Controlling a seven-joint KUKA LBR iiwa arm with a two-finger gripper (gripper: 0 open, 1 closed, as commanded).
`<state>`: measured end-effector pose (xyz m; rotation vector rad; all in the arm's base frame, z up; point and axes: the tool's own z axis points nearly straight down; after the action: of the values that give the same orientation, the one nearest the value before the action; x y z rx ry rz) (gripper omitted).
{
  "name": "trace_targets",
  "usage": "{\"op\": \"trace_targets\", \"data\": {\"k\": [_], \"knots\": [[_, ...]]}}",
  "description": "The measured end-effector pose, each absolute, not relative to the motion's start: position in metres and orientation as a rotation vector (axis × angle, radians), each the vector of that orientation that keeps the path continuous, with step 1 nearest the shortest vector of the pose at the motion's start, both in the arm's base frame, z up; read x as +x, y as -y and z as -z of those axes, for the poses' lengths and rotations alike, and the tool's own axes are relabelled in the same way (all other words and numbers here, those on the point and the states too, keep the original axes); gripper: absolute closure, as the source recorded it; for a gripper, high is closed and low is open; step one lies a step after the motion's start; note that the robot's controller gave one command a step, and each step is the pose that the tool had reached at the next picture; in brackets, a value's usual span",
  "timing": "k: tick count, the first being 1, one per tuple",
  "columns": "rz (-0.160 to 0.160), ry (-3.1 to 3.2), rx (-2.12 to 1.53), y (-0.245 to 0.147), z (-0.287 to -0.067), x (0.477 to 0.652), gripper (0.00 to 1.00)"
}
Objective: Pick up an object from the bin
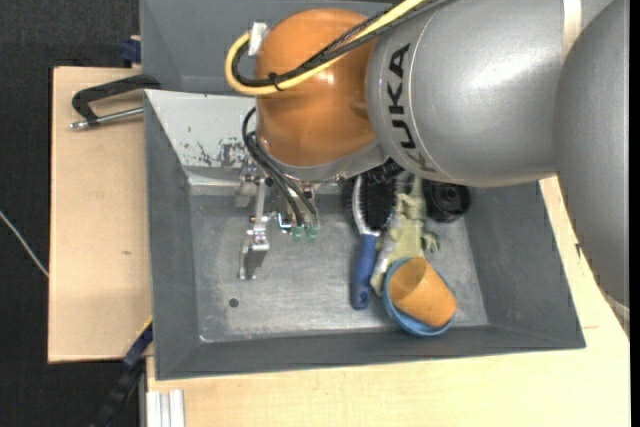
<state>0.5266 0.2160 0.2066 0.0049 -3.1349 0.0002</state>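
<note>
As far as could be judged, the pick had not been made. The end effector (273,247), hanging under the arm's orange wrist cover, was low inside the grey metal bin (170,245), over bare floor left of the middle. Its two thin metal fingers (252,242) looked parted. Only grey floor showed in the gap, so nothing was held between them.

The things to choose from lay to its right, in a loose cluster in the bin's right half. Nearest was a brush with a blue plastic handle and black bristles (360,265), its handle pointing toward the near wall, near the end effector but not touching it. Beyond it an orange plastic cup (420,293) lay on its side, nested in a round blue cup or bowl (405,323) of which only the rim showed. A pale cream, lumpy toy-like piece (410,230) rested between the brush head and the orange cup. A black round object (447,200) sat farther back, partly under the arm, and what it was could not be made out.

Nearly the whole task therefore seemed left. The end effector would have to be brought over one of these things, most likely the brush since it lay closest, then closed on it and lifted clear of the bin
</note>
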Motion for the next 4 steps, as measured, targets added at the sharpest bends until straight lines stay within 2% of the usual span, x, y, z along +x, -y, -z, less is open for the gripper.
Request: {"op": "trace_targets", "data": {"k": [1,2,3,4], "knots": [[-0.002,3.121,0.3,-0.189,-0.109,0.501,0.0],[-0.005,3.135,0.317,-0.079,-0.119,0.56,0.0],[-0.001,3.086,0.585,-0.037,-0.127,0.519,0.0],[-0.001,2.942,1.121,0.004,-0.073,0.544,0.0]]}}
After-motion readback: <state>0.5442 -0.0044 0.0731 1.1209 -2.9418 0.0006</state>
